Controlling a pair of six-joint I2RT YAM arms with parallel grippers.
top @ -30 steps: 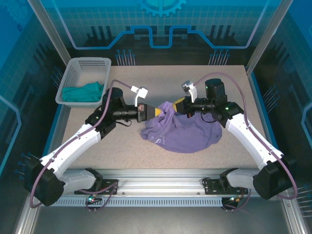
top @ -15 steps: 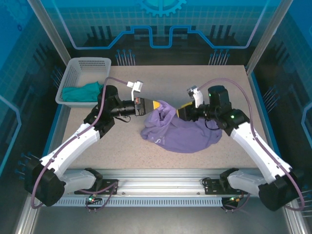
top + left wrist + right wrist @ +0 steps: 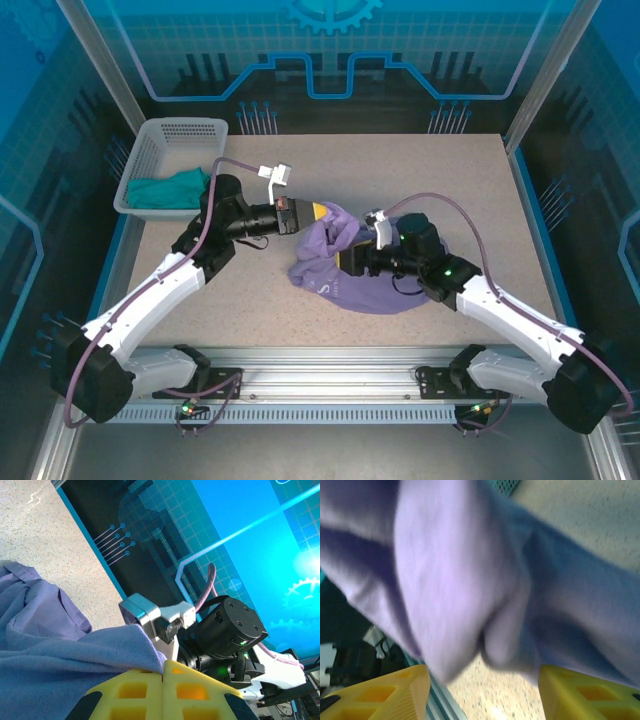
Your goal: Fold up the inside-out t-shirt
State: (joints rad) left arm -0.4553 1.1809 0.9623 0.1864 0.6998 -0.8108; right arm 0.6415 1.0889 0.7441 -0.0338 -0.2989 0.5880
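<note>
Basket [image 3: 150, 145]: white perforated plastic, rectangular, at the table's far-left corner. It holds one crumpled teal-green garment [image 3: 172, 188].

Table [image 3: 450, 170]: speckled beige, matte.

Inside-out t-shirt [image 3: 320, 275]: soft lavender cloth, bunched in a wrinkled heap at mid-table, with one edge raised.

Left gripper [image 3: 320, 212]: yellow ribbed fingers [image 3: 140, 692] pressed together, pinching the shirt's raised edge.

Right gripper [image 3: 485, 680]: yellow fingers set well apart and gripping nothing; blurred lavender folds hang just ahead of them, over the heap.

Left hand [image 3: 320, 212] pinched shut, arm stretched inward; right hand [image 3: 347, 262] low — fingers [image 3: 385, 689] spread apart
</note>
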